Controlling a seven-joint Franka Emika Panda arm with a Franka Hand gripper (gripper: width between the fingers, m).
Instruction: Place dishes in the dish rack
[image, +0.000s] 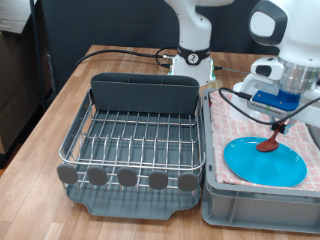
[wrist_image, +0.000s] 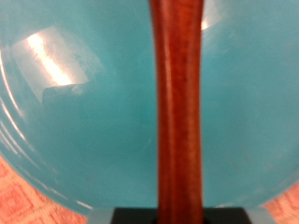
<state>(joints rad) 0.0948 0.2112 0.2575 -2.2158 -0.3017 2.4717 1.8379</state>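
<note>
Rack (image: 135, 140) sits nearest, at the exterior view's left, nothing in its wires. Spoon (image: 268, 143) is up in the gripper (image: 283, 118) — fingers closed on the handle, bowl hanging just over the plate (image: 264, 160), which lies on the pink cloth in the crate (image: 262, 208). Held so near one end, the spoon could swing or slip if the arm jerks. Arm reaches steeply down from the exterior view's top right.

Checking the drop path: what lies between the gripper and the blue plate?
Only the wooden spoon, running from the gripper down to the blue plate. The exterior view shows it; the wrist view shows its handle over the plate.
</note>
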